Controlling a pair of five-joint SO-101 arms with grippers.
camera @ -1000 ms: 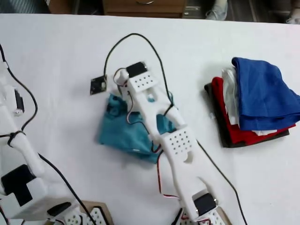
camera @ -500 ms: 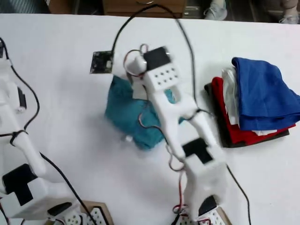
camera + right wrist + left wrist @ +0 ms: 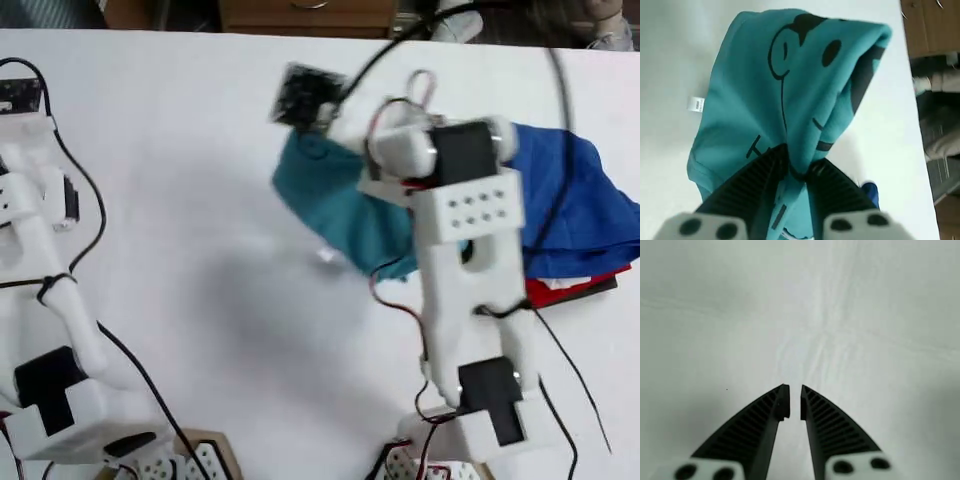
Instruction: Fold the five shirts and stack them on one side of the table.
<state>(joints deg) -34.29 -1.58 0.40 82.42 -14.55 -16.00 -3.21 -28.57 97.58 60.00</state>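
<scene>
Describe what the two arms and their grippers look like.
Both the left arm and right arm are white plastic segments with black servo blocks, trailing black cables; the right also carries thin red wires and a hole-dotted plate. The left gripper and right gripper have black ribbed tapering fingers on white bases.

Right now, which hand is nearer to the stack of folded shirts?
Right. The right hand, gripping the teal shirt, is close beside the stack; the left hand is over bare table at the far opposite side.
</scene>
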